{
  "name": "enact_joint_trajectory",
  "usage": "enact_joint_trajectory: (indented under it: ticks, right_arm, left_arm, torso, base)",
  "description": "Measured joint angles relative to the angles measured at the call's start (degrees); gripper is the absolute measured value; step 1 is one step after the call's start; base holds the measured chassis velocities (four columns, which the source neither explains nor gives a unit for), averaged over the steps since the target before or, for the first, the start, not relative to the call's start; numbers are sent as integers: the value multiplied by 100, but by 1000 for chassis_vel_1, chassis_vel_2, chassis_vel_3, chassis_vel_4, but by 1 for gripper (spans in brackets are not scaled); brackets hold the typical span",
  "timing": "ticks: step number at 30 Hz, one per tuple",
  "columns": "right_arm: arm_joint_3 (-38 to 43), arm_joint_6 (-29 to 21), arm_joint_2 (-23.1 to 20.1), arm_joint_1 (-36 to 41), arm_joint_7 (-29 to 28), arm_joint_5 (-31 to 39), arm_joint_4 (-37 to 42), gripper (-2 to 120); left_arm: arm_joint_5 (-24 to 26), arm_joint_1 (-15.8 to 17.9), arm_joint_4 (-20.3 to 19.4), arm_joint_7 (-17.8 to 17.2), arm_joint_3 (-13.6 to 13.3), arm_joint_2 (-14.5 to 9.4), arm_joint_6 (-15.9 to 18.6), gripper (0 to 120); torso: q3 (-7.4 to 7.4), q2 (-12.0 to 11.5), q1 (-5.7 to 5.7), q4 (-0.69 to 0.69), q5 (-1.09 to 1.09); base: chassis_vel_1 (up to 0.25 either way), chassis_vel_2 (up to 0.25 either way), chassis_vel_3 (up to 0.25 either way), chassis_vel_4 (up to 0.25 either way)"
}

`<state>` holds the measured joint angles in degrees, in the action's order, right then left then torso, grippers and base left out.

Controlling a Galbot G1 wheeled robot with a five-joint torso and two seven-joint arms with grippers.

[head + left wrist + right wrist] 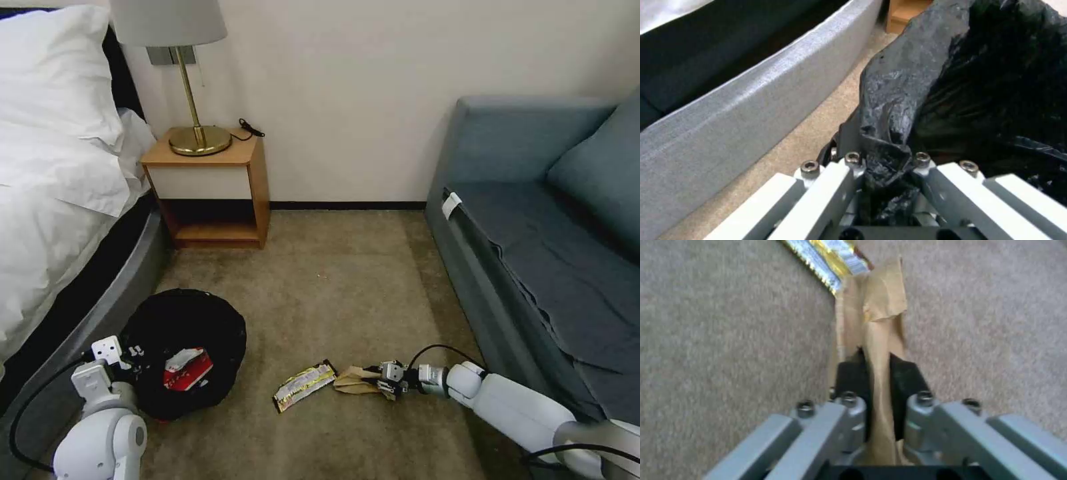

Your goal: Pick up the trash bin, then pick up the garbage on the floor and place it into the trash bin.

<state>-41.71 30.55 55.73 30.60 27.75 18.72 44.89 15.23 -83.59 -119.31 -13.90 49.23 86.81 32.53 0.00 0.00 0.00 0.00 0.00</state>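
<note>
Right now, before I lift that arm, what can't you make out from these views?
- Trash bin: base hidden under its black bag, head view.
- Bin contents: one red-white wrapper shows; deeper items lost in dark folds.
- Left gripper: pinches the bag; whether it holds the rim too is hidden, left wrist view.
- Paper bag: near end buried inside the right gripper.
- Yellowish wrapper: cut off by the right wrist view's edge; print too small.

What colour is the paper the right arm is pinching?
Tan brown; the paper bag shows best in the right wrist view.
</note>
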Motion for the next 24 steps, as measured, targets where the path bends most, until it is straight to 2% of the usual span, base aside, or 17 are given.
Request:
enact_joint_trajectory:
  ticks: [2, 7, 9, 10, 11, 13, 16, 19, 21, 24]
  right_arm:
    - [20, 6, -38, 20, -5, 67, 112, 0]
    - [185, -21, -146, 45, -104, 293, 533, 0]
    - [320, -145, -235, 12, -290, 532, 1004, 0]
    - [368, -333, -310, -73, -484, 785, 1500, 0]
    - [368, -333, -310, -73, -484, 785, 1500, 0]
    - [407, -538, -334, -257, -768, 1130, 2286, 0]
    - [408, -603, -288, -406, -921, 1217, 2658, 0]
    - [201, -880, 6, -969, -1480, 1520, 3415, 0]
    - [113, -929, 98, -1102, -1618, 1604, 3526, 0]
    - [-386, -1054, 699, -1507, -2266, 1885, 3800, 0]
  left_arm:
    - [-1, 2, 9, 0, 0, 0, -3, 4]
    - [-4, 2, 23, -1, -9, 1, -6, 4]
    - [-4, 3, 29, -1, -10, 1, -6, 4]
    - [-8, 3, 30, -2, -12, 0, -6, 4]
    - [-8, 3, 30, -2, -12, 0, -6, 4]
    - [-14, 2, 24, -4, -28, 1, -6, 4]
    - [-20, 0, 13, -4, -46, 4, 1, 4]
    - [-69, -9, -10, -13, -101, 17, 7, 4]
    - [-78, -10, -11, -14, -117, 23, 9, 4]
    - [-136, -8, -16, -24, -197, 45, 15, 4]
  torso:
    - [0, 0, 0, 0, 0]
    - [0, 0, 0, -1, 0]
    - [0, 0, 0, -2, 0]
    - [0, 0, 0, -1, -1]
    - [0, 0, 0, -1, -1]
    - [0, 0, 0, 0, -2]
    - [0, 0, 0, 0, -1]
    - [0, 0, 0, 2, -2]
    - [0, 0, 0, 2, -1]
    - [0, 0, 0, 0, -2]
  base:
    - [0, 0, 0, 0]
    - [0, 0, 0, 0]
    - [0, 0, 0, 0]
    - [0, 0, 0, 0]
    - [0, 0, 0, 0]
    - [0, 0, 0, 0]
    - [0, 0, 0, 0]
    - [0, 0, 0, 0]
    - [0, 0, 0, 0]
    - [0, 0, 0, 0]
